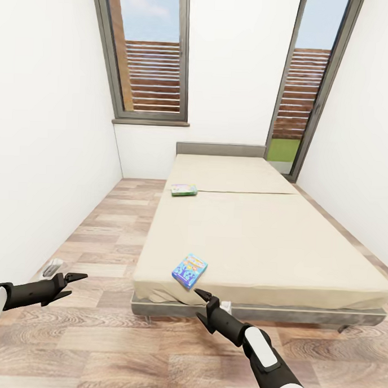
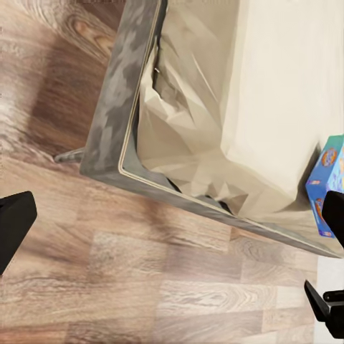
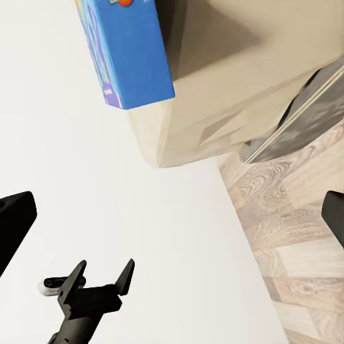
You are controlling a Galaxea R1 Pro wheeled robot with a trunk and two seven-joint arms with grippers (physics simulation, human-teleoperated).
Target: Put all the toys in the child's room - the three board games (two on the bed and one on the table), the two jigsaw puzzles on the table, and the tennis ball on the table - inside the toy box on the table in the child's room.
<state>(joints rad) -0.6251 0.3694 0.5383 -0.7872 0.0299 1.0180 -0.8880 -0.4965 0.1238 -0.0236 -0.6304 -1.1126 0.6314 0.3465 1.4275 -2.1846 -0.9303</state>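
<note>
Near board game: a blue box (image 1: 189, 271) is lying flat at the foot end of the bed, close to the corner on the robot's left side, one corner reaching the mattress edge.
Far board game: a green-edged box (image 1: 184, 189) is lying flat on the same long edge of the mattress, near the head end, well apart from the blue one.
Bed: the beige mattress (image 1: 260, 236) is sitting on a dark grey frame (image 1: 268, 314), with a grey headboard against the far wall.
Right claw: the right claw (image 1: 203, 307) is hovering just in front of the bed's foot, below the blue box, its fingers spread wide and holding nothing.
Left claw: the left claw (image 1: 71, 286) is hanging over the floor, apart from the bed, fingers spread and empty.
Floor: wood planks (image 1: 102, 235) are running along the bed's side.
Walls: white, with two tall grey-framed windows (image 1: 149, 56) facing brown slatted fencing.
</note>
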